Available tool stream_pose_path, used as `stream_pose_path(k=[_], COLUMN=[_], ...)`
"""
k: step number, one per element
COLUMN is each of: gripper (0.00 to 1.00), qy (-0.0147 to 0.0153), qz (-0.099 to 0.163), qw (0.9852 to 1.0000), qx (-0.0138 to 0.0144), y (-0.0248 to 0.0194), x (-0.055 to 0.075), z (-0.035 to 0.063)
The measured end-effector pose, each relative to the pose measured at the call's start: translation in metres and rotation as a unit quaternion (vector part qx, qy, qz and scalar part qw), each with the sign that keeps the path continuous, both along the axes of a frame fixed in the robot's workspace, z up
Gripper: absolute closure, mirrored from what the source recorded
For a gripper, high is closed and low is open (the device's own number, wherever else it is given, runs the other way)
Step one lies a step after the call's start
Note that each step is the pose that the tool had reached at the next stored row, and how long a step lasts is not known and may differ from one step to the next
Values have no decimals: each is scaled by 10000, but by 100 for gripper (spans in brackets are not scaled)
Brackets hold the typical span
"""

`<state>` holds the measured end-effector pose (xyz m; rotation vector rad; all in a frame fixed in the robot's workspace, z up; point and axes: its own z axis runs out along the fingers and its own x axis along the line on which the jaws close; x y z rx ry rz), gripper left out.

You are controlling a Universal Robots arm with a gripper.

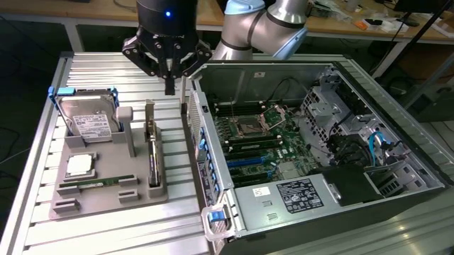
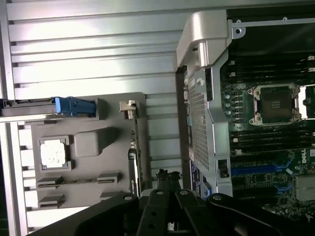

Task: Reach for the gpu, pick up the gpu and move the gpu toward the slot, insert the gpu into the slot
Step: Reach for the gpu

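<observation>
No step shows as done. The gpu (image 1: 151, 151) stands on edge in the grey holder (image 1: 106, 206), on the side toward the computer case, untouched. The gripper (image 1: 169, 90) hangs high over the gap between holder and case, fingers (image 1: 168, 82) together and empty. The slot (image 1: 246, 158) lies bare.

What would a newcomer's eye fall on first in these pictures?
The open computer case, its green motherboard bared, dominates the exterior view's right. The black robot hand hangs near the grey holder, where the gpu stands on edge, ungrasped.
</observation>
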<state>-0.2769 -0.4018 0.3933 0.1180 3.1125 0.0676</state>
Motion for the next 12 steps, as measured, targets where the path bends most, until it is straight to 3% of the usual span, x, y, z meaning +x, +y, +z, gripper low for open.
stream_pose_path(k=[12], gripper=[89], qy=[0], qz=[0], qw=[10000], qx=[0], y=[-9], x=[-326], z=[0])
